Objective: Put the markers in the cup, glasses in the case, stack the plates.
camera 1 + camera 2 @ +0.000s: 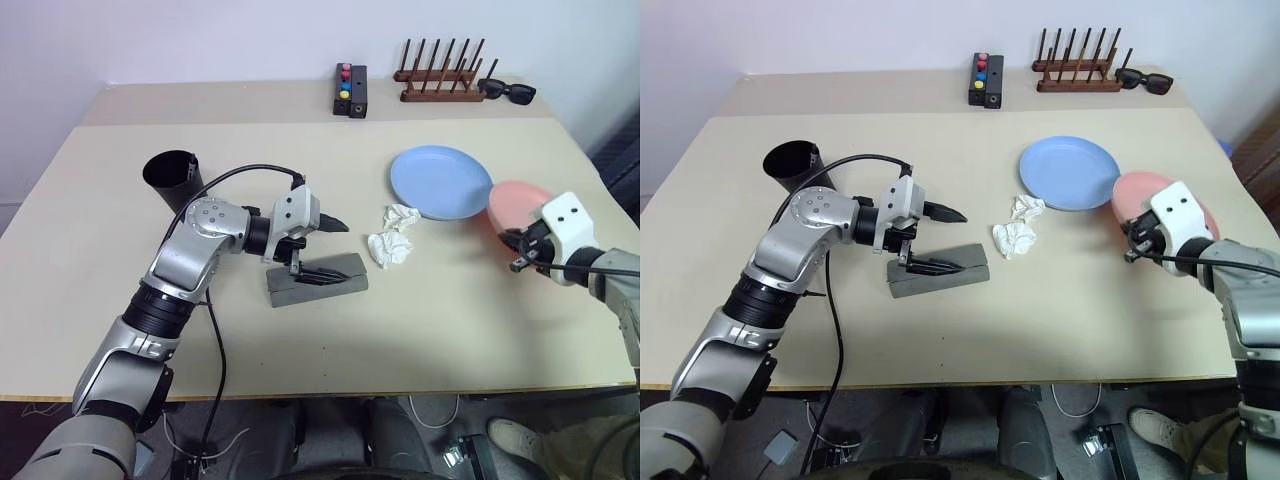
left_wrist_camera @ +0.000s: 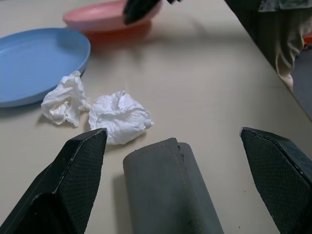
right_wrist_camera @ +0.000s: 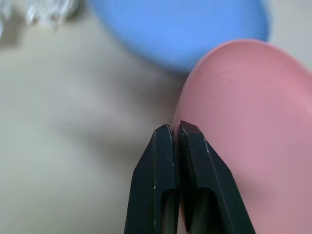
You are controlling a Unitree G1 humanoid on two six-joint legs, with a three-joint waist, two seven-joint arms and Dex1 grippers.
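The right pincer (image 3: 176,127) is seen pressed together on the rim of the salmon pink plate (image 1: 515,203), which is held tilted just beside the light blue plate (image 1: 440,181) lying flat on the table (image 1: 480,320). The left pincer (image 2: 180,141) is spread wide apart above the grey case (image 1: 318,279). Two crumpled tissues (image 1: 396,236) lie between case and plates. The black cup (image 1: 172,175) is found behind the left arm.

Two head cameras look forward and down over the whole beige wooden table (image 1: 300,350), to its far edge. The left wrist camera sits low and close above the grey rectangular case (image 2: 168,190), facing the light blue round plate (image 2: 34,61). The right wrist camera looks very near at the salmon pink round plate (image 3: 248,122).
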